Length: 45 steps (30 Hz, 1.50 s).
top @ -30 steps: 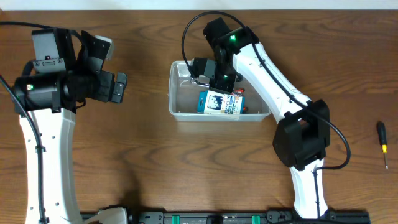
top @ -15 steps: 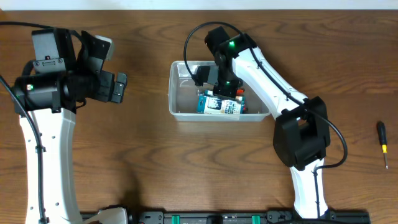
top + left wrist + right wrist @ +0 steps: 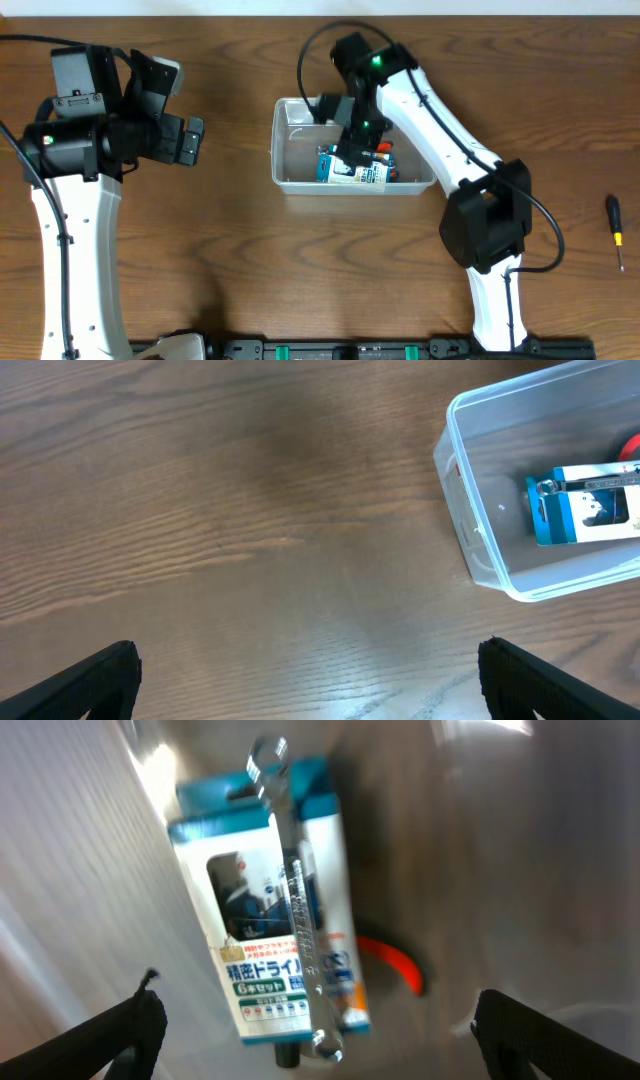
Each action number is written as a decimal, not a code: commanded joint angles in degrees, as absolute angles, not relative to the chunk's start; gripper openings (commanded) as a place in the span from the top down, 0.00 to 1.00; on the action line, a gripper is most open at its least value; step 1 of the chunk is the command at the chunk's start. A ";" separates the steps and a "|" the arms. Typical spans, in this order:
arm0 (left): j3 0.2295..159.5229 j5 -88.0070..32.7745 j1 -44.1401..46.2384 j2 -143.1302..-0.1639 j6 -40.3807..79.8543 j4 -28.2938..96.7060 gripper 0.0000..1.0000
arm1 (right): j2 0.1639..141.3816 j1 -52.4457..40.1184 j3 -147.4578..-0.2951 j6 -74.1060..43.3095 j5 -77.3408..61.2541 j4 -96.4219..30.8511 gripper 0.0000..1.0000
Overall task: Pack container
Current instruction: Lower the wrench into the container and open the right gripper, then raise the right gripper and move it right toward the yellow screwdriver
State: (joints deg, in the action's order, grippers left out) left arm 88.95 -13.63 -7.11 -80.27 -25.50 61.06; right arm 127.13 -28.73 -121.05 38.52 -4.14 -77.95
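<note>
A clear container sits on the worktop, holding a blue-and-white box with a wrench across it. The right fingers hang above it, the left fingers off to the side, both spread wide and empty. A screwdriver far right probably remains to pack

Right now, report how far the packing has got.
Done: the blue-and-white box lies in the clear container with a wrench across it and something red beside it. In hand: nothing; the right gripper hovers open above them, the left gripper open over bare table. Left: the screwdriver at the table's right edge, outside the container.
</note>
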 commanded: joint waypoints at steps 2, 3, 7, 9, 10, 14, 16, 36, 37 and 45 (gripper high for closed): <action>88.99 -14.33 -7.46 -80.49 -25.41 60.95 0.02 | 123.52 -28.45 -131.79 30.20 -4.95 -82.13 0.01; 88.99 -14.33 -7.46 -80.49 -25.41 60.95 0.02 | 122.63 -28.40 -133.69 28.64 -4.95 -83.40 0.01; 89.01 -14.33 -7.46 -80.49 -25.41 60.95 0.02 | 117.36 -28.21 -138.76 23.22 -4.38 -89.69 0.01; 88.99 -14.33 -7.46 -80.49 -25.41 60.95 0.02 | 113.73 -27.90 -139.02 21.32 -3.64 -92.51 0.01; 88.99 -14.33 -7.46 -80.51 -25.41 60.95 0.02 | 111.74 -27.68 -139.02 20.10 -3.01 -93.82 0.01; 88.99 -14.33 -7.46 -80.49 -25.41 60.95 0.02 | 105.32 -26.24 -138.85 14.83 1.04 -97.34 0.01; 88.99 -14.33 -7.46 -80.49 -25.41 60.95 0.02 | 101.58 -25.15 -138.21 12.45 2.11 -97.32 0.01; 88.99 -14.33 -7.46 -80.49 -25.41 60.95 0.02 | 62.98 30.72 -90.39 22.92 -2.26 -82.78 0.01; 88.99 -14.33 -7.46 -80.49 -25.41 60.95 0.02 | 63.86 33.28 -89.49 24.29 -5.76 -82.37 0.01; 88.99 -14.33 -7.46 -80.49 -25.41 60.95 0.02 | 79.40 43.38 -88.82 37.36 -21.32 -83.31 0.01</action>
